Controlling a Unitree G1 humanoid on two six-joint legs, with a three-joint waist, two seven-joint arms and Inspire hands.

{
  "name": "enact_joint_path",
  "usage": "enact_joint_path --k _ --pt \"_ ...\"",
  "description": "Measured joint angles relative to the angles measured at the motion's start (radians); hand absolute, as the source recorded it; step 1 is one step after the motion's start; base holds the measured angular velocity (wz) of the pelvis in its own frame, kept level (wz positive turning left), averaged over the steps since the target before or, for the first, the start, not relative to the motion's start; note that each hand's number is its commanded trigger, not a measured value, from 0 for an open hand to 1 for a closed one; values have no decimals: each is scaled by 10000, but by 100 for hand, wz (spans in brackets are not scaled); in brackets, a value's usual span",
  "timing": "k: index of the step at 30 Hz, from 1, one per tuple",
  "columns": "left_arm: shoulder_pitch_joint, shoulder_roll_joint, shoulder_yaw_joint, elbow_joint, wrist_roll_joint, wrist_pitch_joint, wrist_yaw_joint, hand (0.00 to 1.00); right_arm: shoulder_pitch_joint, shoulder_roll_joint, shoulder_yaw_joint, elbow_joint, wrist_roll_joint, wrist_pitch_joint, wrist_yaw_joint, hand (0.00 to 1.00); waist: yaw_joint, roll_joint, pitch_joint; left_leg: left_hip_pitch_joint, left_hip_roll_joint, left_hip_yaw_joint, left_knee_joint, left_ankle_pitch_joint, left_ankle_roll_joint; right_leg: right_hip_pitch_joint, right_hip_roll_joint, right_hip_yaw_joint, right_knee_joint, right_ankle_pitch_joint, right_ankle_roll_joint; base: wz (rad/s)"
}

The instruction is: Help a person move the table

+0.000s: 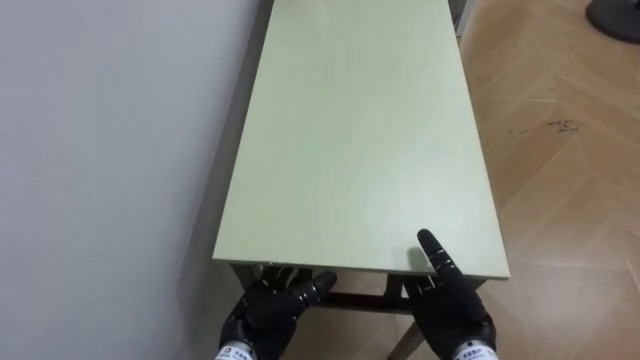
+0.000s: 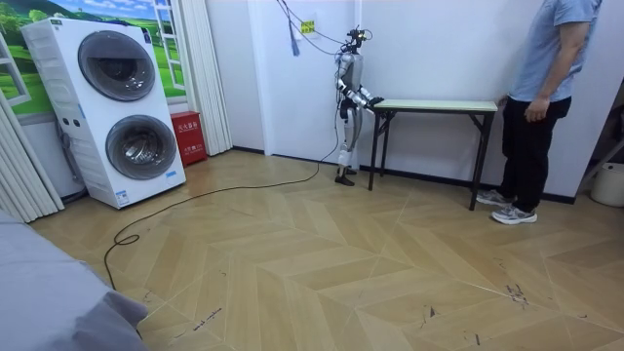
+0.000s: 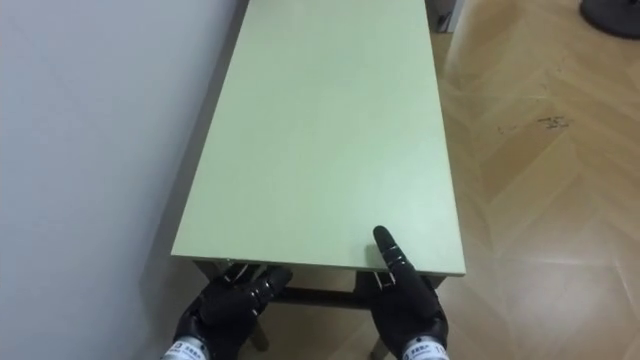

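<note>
in the left eye view one long pale green surface (image 1: 360,150) is running away from the robot, with its left side lying along a white wall (image 1: 100,150) and a wooden herringbone floor (image 1: 570,180) stretching to its right. the left hand (image 1: 265,318) is reaching up to the underside of the near edge, and i cannot tell whether it is gripping. the right hand (image 1: 455,310) is sitting at the same edge further right, partly lying on top and partly hidden beneath, so its grip is also unclear.

in the room view the robot is standing at the surface's end on the room view's left, close to the wall. one person (image 2: 541,107) is standing at the far end with a hand at it. the surface is standing on its dark legs on the floor. two machines (image 2: 122,107) are standing stacked on the room view's left, with one red box (image 2: 188,136) and a curtain (image 2: 200,68) beside them.

the right eye view is showing the same near edge and two hands.
</note>
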Motion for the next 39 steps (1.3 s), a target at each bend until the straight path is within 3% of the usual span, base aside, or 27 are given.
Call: enact_joint_path --k 8,12,18,20,24,27,32,36,39 --pt "258 145 -24 0 339 0 -125 0 -6 -51 72 335 -993 53 966 0 13 -96 -16 23 1 0 19 0 0 33 0 -7 9 -3 -1 0" --pt "350 144 42 216 331 62 -440 0 7 -46 189 436 -1946 448 1968 0 63 -115 -13 155 6 -19 20 -1 -1 169 -2 -25 1 -8 3 2" --pt "328 375 13 906 336 280 -632 0 16 -261 529 547 -2940 1067 3269 0 50 -125 -22 -1 8 -71 10 -18 -10 98 2 -63 7 -38 -10 3" --pt "347 407 19 1108 332 368 -738 0 14 -308 579 610 -3185 1237 3655 0 70 -152 -40 -32 8 -75 9 -18 -10 84 0 -87 2 -37 -11 2" --pt "299 725 48 1874 334 496 -1392 0 13 -662 544 751 -3568 1570 4265 0 79 -301 -151 -31 11 -77 16 -17 -10 109 -18 -139 3 -37 -11 3" --pt "134 909 76 2689 338 490 -1594 0 17 -702 375 1123 -3822 1604 4764 0 70 -353 -169 26 11 -74 16 -18 -9 160 -24 -147 -1 -38 -10 0" --pt "108 945 248 3722 368 491 -1711 0 115 -730 147 1811 -4145 1607 5195 0 65 -304 -136 149 26 -56 -121 -32 -15 209 21 -78 -13 -36 -9 -1" --pt "11 936 639 4641 623 419 -1758 0 165 -746 -713 3291 -5302 1571 5384 0 1 -246 -104 163 57 -81 -99 -91 -25 302 34 -124 -40 -36 -9 0" --pt "-46 931 848 5447 748 123 -1661 0 125 -734 -1262 4948 -6009 1284 5129 0 -16 -257 -108 175 69 -95 -83 -100 -39 374 67 -129 -163 -36 -9 -1"
